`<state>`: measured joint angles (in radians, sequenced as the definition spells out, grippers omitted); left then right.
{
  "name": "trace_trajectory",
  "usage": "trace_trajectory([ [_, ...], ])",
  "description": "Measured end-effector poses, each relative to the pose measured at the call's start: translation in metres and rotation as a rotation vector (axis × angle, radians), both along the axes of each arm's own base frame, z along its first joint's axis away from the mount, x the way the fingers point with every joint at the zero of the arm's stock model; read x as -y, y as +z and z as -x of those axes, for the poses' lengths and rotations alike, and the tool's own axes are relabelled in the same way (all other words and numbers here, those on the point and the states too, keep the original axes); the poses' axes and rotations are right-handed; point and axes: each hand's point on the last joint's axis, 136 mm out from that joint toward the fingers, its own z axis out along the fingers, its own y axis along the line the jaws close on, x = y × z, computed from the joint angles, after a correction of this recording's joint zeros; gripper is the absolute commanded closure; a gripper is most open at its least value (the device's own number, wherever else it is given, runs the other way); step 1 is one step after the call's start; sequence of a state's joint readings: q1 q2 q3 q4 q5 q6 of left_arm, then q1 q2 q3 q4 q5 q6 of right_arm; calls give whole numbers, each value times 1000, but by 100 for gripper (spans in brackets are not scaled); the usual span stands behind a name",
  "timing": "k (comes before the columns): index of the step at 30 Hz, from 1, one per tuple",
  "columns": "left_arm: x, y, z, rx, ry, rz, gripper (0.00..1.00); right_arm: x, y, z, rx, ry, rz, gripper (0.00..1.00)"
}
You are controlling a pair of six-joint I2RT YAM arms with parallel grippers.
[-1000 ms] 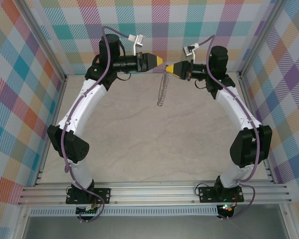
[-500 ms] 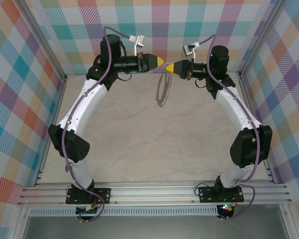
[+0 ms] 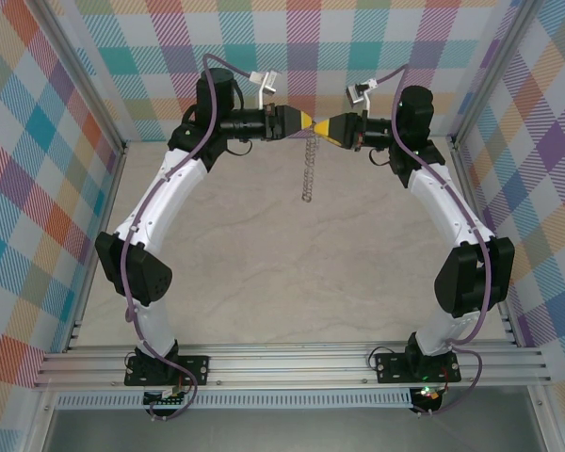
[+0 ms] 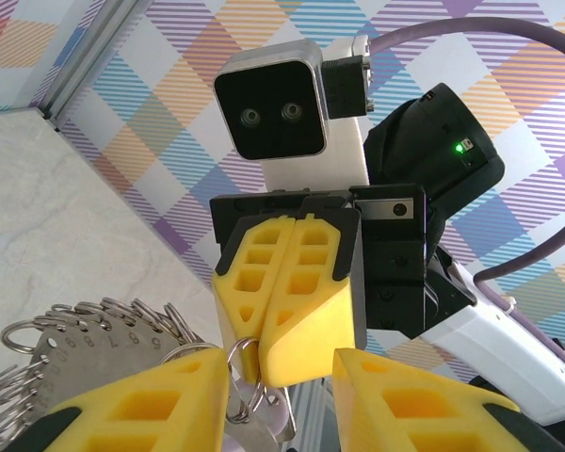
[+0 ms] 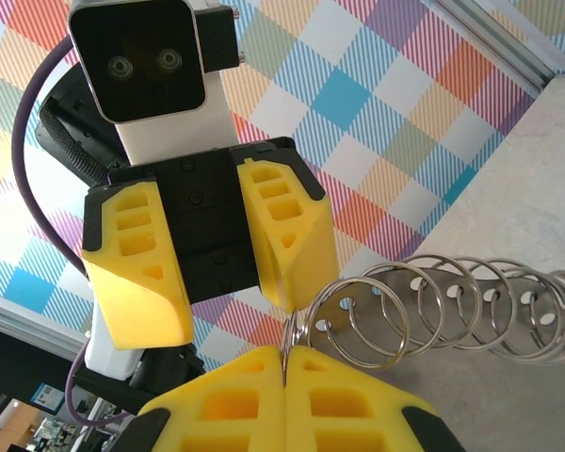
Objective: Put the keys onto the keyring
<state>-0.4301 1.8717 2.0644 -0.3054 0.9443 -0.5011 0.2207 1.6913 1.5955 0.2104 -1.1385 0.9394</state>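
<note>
The keyring point(image 3: 307, 169), a flat metal plate edged with many small wire loops, hangs in the air at the far end of the worktop point(image 3: 264, 273), dangling from the point where two robot hands meet nose to nose. The left wrist camera shows the plate point(image 4: 85, 339) with stamped numerals along its rim. The right wrist camera shows the loops point(image 5: 452, 301) fanned out like a coil.

The right hand point(image 3: 320, 125) carries it. Its yellow fingers are pressed flat together, and the wire of one loop is pinched in the seam between them point(image 5: 285, 363). The left wrist camera shows the same closed pair point(image 4: 264, 375) gripping that loop at their tips.

A small pale lilac shape that appears to be the key point(image 4: 281, 426) sits just below the pinched loop, at the bottom edge of the left wrist view. It is too cropped to tell how it is attached.

The left hand point(image 3: 305, 120) faces the right one, tip to tip. Its fingers stand a moderate gap apart point(image 5: 226, 315) and clamp nothing. In its own camera that gap point(image 4: 281, 358) frames the pinched loop and the pale shape.

Checked walls point(image 3: 358, 38) enclose the worktop.
</note>
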Motion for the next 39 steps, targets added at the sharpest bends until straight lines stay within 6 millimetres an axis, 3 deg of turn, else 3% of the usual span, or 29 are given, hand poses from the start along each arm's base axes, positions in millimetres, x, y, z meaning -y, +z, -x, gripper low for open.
trace_trajectory([
  [20, 5, -7, -2, -2, 0, -19, 66, 1, 3, -1, 7, -3, -6, 100],
  [26, 6, -10, -3, -12, -3, -23, 83, 1, 3, -1, 8, -3, -7, 100],
  [34, 10, -9, -1, -8, -18, -18, 100, 2, 4, 0, 17, 1, -8, 100],
  [36, 10, -8, 0, -9, -18, -17, 100, 3, 5, 0, 21, 3, -9, 100],
  [39, 11, -8, -2, -22, -5, -16, 100, 4, 4, -1, 19, -2, -9, 81],
])
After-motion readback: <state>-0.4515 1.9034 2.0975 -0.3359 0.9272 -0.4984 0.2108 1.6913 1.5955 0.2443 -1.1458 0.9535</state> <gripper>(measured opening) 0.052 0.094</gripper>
